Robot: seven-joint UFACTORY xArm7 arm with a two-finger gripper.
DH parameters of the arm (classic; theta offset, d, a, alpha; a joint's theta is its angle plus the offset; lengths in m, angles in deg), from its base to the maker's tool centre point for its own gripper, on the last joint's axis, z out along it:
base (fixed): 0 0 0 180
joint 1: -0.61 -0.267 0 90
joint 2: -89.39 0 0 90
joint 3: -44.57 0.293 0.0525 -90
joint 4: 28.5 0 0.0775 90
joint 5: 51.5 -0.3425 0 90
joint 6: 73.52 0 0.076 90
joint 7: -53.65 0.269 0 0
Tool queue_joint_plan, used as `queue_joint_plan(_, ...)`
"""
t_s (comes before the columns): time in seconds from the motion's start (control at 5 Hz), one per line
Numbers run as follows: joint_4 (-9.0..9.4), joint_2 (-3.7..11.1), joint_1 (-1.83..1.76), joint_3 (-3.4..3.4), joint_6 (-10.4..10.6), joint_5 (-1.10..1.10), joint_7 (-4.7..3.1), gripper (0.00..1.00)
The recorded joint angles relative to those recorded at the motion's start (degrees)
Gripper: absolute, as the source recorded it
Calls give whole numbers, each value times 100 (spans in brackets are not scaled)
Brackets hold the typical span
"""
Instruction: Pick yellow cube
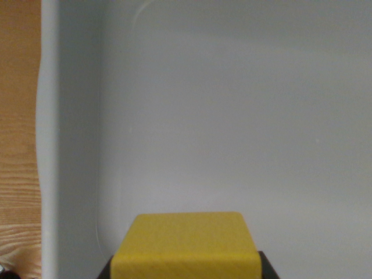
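- one yellow cube (186,244) fills the bottom centre of the wrist view, very close to the camera, above the pale grey floor of a tray (70,145) whose raised wall runs down the wrist view's left; wood-grain tabletop (20,116) shows beyond that wall.
- dark tips of the tool (186,268) peek out on both sides of the cube at the bottom corners; they seem to flank it, but i cannot tell whether they are pressing on it or only near it.
- risk: if the hold is shallow or light, the cube could slip or twist out on a lift, since little of the contact shows.
- the cube looks matte, solid yellow, with softly rounded corners and a fine surface texture.
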Motion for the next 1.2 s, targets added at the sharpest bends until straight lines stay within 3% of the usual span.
queue_joint_plan(1.2, -236, -119, 9, 2, -353, -15, 8, 100)
